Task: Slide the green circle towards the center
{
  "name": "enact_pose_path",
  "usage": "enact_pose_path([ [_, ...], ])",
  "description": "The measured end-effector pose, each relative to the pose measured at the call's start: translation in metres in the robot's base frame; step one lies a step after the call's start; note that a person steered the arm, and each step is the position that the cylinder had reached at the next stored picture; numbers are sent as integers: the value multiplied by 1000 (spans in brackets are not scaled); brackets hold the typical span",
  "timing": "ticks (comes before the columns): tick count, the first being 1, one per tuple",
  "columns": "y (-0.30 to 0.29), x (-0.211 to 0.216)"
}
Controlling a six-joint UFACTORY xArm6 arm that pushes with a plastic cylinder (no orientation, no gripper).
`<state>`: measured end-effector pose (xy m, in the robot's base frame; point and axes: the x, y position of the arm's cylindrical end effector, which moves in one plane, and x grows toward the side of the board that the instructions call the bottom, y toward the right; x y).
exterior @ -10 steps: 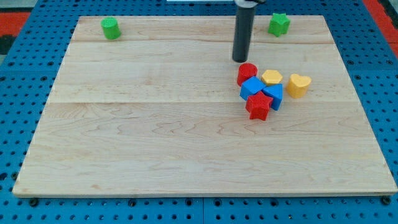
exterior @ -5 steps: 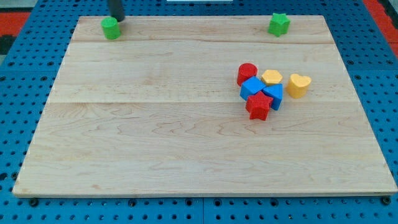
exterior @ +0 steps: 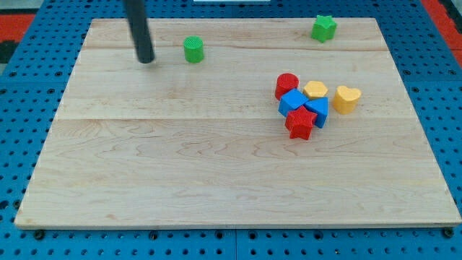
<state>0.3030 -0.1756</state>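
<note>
The green circle (exterior: 193, 50) is a small green cylinder standing on the wooden board (exterior: 180, 159), in its upper part, left of the middle. My tip (exterior: 146, 60) rests on the board to the left of the green circle, a short gap away and not touching it. The rod rises from the tip to the view's top edge.
A green star (exterior: 324, 28) sits near the board's top right. A tight cluster lies right of centre: red circle (exterior: 286, 84), blue block (exterior: 293, 102), blue block (exterior: 317, 111), red star (exterior: 300, 123), yellow block (exterior: 315, 89). A yellow heart (exterior: 347, 98) stands just right of it.
The green circle has moved from the board's top left corner to the right and slightly down. My tip has moved from the right side to the left, and now stands left of the circle.
</note>
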Motion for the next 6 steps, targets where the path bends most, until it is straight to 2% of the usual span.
enact_pose_path([
  [2, 87, -54],
  [4, 172, 23],
  [6, 79, 7],
])
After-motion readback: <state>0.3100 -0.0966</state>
